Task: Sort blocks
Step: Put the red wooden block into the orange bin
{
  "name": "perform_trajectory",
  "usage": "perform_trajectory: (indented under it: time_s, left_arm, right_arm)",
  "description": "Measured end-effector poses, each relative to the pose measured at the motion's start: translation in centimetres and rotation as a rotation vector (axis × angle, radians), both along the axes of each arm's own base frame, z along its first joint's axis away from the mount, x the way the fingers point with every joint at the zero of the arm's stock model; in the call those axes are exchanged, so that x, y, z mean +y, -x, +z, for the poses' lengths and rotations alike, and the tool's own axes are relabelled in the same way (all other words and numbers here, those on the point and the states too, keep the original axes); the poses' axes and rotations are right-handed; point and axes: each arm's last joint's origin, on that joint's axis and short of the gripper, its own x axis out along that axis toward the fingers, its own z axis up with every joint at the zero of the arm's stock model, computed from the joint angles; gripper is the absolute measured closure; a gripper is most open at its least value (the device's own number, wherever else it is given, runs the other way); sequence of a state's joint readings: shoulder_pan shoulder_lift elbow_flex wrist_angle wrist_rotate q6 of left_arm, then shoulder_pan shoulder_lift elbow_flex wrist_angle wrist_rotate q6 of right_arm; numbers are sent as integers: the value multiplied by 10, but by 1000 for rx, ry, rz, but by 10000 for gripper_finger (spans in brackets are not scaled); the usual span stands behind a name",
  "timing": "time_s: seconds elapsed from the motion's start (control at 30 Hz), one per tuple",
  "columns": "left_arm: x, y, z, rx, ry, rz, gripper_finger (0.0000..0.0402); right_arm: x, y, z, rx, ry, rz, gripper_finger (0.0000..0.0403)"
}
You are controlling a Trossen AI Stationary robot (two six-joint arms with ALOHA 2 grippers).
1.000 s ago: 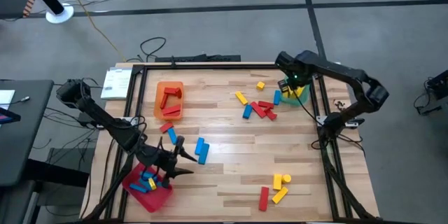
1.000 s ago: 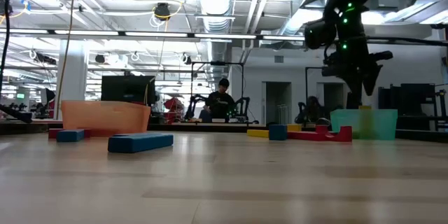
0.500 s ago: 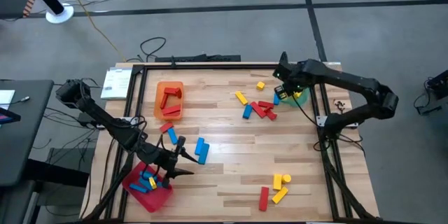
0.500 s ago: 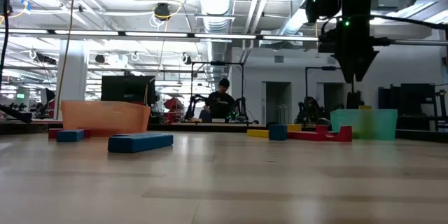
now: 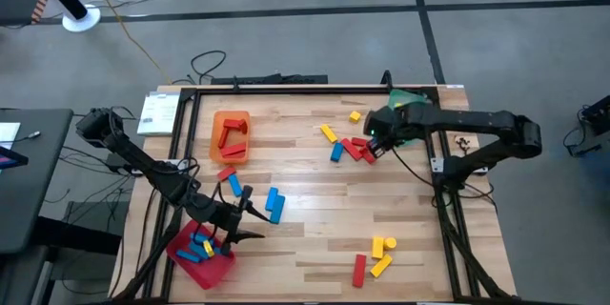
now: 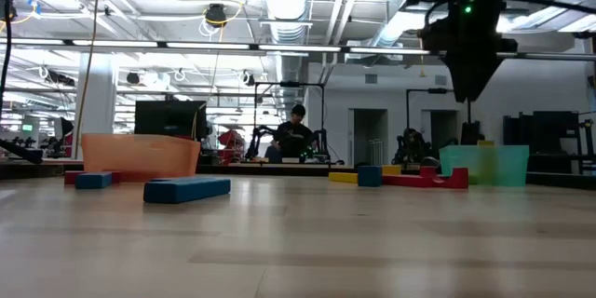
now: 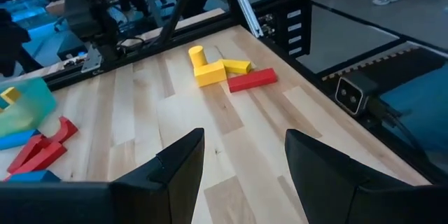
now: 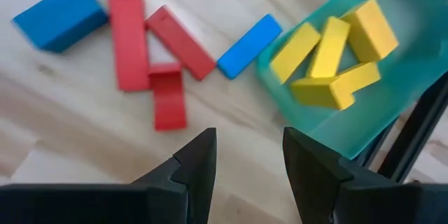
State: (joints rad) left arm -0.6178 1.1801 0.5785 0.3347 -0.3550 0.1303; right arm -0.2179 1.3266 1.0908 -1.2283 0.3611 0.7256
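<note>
Red, blue and yellow blocks lie scattered on the wooden table. My right gripper (image 5: 373, 137) (image 8: 249, 159) hangs open and empty over a far-right cluster of red blocks (image 5: 359, 149) (image 8: 129, 38) and blue blocks (image 8: 248, 45), beside the green tray (image 8: 329, 134) of yellow blocks (image 8: 329, 49). My left gripper (image 5: 252, 217) (image 7: 245, 155) is open and empty at the near left, just beyond the red tray (image 5: 217, 269). Blue blocks (image 5: 274, 203) lie flat next to it.
An orange tray (image 5: 230, 115) with red blocks stands at the far left. Yellow blocks (image 5: 382, 248) (image 7: 210, 68) and a red one (image 5: 359, 269) lie near the right front. A black frame rail (image 5: 440, 167) borders the table. Bare wood fills the middle.
My right gripper has swung from above the green tray toward the table's left and a little nearer, rising slightly and rolling, and now hangs over the red and blue cluster. Its fingers stay open. No block has moved.
</note>
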Motion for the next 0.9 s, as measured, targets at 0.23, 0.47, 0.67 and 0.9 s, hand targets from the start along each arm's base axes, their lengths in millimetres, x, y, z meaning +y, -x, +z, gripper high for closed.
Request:
perform_trajectory:
  time_s: [0.23,0.47,0.67,0.9]
  left_arm:
    - [-2,0,2,-11,23,-62,207]
    - [-2,0,2,-14,20,-62,207]
    - [-3,0,6,-51,25,-95,207]
    - [-6,-3,8,-94,24,-134,207]
  right_arm:
    - [37,-5,0,-17,-7,71,223]
    - [71,-5,0,-57,-17,126,223]
    - [94,-4,0,-88,-49,174,223]
    - [118,-2,0,-135,-99,203,223]
